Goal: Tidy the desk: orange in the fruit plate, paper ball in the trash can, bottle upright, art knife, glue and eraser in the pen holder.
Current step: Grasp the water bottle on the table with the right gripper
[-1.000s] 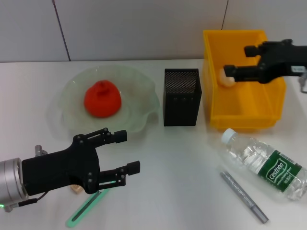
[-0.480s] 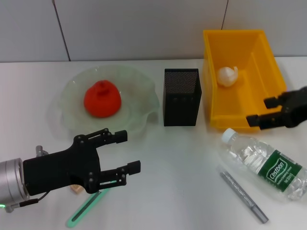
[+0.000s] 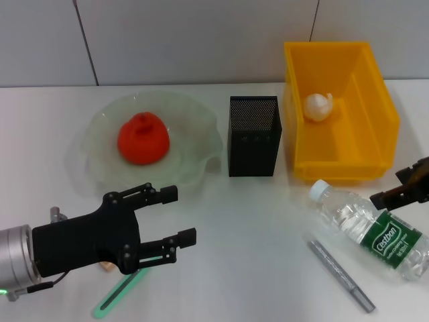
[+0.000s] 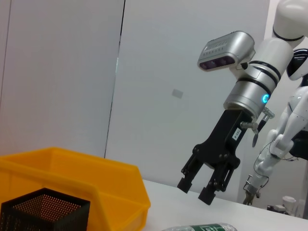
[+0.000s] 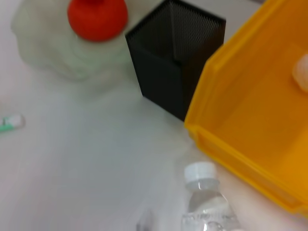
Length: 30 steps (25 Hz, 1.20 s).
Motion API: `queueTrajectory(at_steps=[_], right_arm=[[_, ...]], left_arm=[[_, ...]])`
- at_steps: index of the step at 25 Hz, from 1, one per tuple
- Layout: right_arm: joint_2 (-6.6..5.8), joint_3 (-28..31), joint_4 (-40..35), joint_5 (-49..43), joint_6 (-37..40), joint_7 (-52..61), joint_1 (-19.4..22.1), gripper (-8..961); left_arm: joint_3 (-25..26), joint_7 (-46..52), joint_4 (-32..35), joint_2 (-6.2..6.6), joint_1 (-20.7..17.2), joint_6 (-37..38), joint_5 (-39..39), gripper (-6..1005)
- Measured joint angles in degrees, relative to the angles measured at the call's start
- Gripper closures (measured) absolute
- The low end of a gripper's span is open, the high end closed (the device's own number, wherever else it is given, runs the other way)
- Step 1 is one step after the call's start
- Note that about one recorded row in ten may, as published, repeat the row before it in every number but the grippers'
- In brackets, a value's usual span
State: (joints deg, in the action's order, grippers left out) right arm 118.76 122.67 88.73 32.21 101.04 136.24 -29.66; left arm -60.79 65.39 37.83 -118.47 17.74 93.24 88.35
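Note:
The orange (image 3: 143, 139) lies in the pale green fruit plate (image 3: 90, 127). Inside the yellow trash can (image 3: 365, 87) rests the white paper ball (image 3: 318, 106). The clear bottle (image 3: 369, 228) lies on its side near the front right. My right gripper (image 3: 395, 186) hovers open just above the bottle at the right edge; in the left wrist view the right gripper (image 4: 195, 191) shows its fingers apart and empty. My left gripper (image 3: 179, 215) stands open at the front left, over a small tan eraser (image 3: 106, 266) and a green stick-shaped item (image 3: 120, 292).
The black mesh pen holder (image 3: 254, 136) stands between plate and trash can. A slim grey pen-shaped item (image 3: 340, 275) lies in front of the bottle. The right wrist view shows the bottle cap (image 5: 201, 172) close below the trash can's front wall (image 5: 231, 149).
The right gripper let the paper ball drop into the trash can, then moved out of the can toward the front and down over the bottle. The left arm barely shifted.

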Motion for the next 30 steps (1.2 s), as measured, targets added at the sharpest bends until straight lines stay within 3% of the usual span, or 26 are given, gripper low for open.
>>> queueTrajectory(at_steps=[30], right_arm=[[0.24, -5.51, -12.07, -9.12, -3.67, 2.60, -3.11, 183]], left_arm=[[0.33, -0.71, -0.75, 0.00, 0.06, 0.18, -0.38, 210]])
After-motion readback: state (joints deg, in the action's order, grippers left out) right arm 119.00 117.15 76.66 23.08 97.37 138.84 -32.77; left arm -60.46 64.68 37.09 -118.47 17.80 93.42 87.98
